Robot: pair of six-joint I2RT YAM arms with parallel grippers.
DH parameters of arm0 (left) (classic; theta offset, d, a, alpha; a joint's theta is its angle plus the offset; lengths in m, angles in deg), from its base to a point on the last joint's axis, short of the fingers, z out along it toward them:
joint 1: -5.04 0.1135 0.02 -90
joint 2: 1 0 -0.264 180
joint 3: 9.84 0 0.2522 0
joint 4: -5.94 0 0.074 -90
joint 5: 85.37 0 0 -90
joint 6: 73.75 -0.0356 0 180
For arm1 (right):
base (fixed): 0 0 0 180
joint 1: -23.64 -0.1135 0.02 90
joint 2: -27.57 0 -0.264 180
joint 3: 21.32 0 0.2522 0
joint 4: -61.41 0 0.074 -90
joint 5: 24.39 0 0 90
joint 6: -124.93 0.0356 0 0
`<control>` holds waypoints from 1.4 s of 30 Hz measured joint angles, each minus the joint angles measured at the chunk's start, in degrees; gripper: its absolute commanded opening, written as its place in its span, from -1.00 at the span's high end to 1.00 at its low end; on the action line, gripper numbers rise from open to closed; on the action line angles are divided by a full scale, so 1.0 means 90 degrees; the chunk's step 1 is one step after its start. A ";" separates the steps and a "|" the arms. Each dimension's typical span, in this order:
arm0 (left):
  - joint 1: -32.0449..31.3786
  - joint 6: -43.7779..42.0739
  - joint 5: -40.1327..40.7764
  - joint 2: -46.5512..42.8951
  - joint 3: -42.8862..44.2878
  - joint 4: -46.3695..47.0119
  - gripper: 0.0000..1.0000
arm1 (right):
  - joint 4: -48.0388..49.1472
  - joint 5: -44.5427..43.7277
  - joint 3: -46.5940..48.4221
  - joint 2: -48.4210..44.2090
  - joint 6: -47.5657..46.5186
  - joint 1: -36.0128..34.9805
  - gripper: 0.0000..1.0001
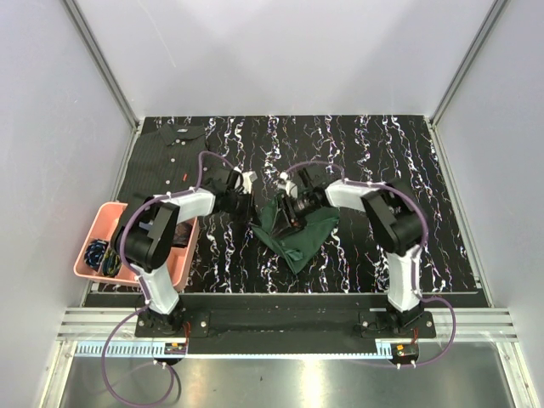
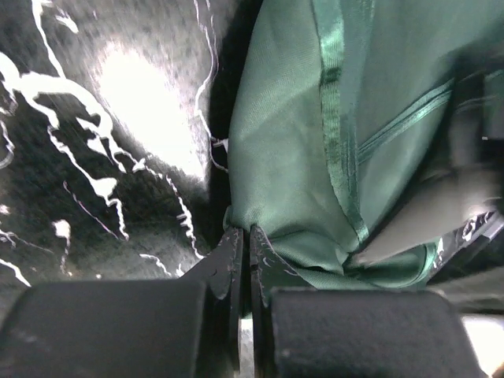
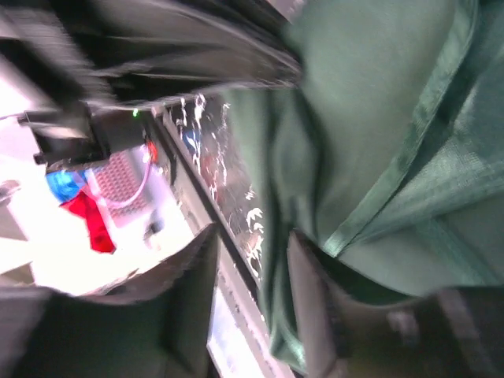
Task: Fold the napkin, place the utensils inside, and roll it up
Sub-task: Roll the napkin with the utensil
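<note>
Left gripper [image 2: 241, 233]: jaws pressed together, pinching the edge of the green napkin [image 2: 291, 157]. Its arm reaches inward, low over the marbled table [image 2: 118, 157], to the napkin's left side. Right gripper [image 3: 252, 240]: jaws parted, cloth against one finger, forearm stretched over the napkin's far edge.

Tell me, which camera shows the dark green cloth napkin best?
The top external view: only there does the overall shape of the dark green cloth napkin show, bunched into a rough triangle. Both wrist views catch only close-up folds and hems.
</note>
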 measured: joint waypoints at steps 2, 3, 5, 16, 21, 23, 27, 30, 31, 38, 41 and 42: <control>0.0000 -0.0007 -0.0046 0.0085 0.0192 -0.0367 1.00 | -0.0112 -0.0406 0.0000 -0.0532 -0.0134 -0.0005 -0.25; 0.0000 -0.0022 -0.0061 0.0124 0.0277 -0.0546 1.00 | -0.0155 -0.0597 0.0000 -0.0738 -0.0209 -0.0017 -0.31; 0.0000 -0.0049 -0.0095 0.0199 0.0447 -0.0903 1.00 | -0.0199 -0.1154 -0.0005 -0.1239 -0.0420 -0.0104 -0.38; 0.0000 -0.0228 -0.0393 0.0588 0.1030 -0.2098 1.00 | 0.0100 -0.4942 -0.0828 -0.2237 -0.1365 -0.2210 -0.44; 0.0002 -0.0257 -0.0437 0.0605 0.1044 -0.2273 1.00 | 0.0248 -0.5588 -0.1030 -0.2154 -0.1421 -0.2487 -0.37; 0.0002 -0.0265 -0.0447 0.0605 0.1044 -0.2319 1.00 | 0.0352 -0.5717 -0.1030 -0.2059 -0.1440 -0.2608 -0.27; 0.0002 -0.0267 -0.0457 0.0605 0.1044 -0.2402 1.00 | 0.0444 -0.5693 -0.1030 -0.1853 -0.1443 -0.2710 0.02; 0.0002 -0.0277 -0.0457 0.0605 0.1047 -0.2431 1.00 | 0.0500 -0.5649 -0.1030 -0.1702 -0.1426 -0.2710 0.32; 0.0002 -0.0282 -0.0457 0.0605 0.1047 -0.2433 1.00 | 0.0527 -0.5642 -0.1030 -0.1647 -0.1409 -0.2710 0.39; 0.0022 -0.0362 -0.0435 0.0605 0.1088 -0.2528 -0.03 | 0.0709 -0.5139 -0.1025 -0.1477 -0.1214 -0.2589 0.77; 0.0085 -0.0287 -0.0532 0.0578 0.1156 -0.2596 -0.32 | 0.0867 -0.4571 -0.1030 -0.1411 -0.1071 -0.2370 0.80; 0.0100 -0.0282 -0.0525 0.0549 0.1175 -0.2594 -0.35 | 0.0959 -0.4354 -0.1049 -0.1384 -0.1022 -0.2280 0.80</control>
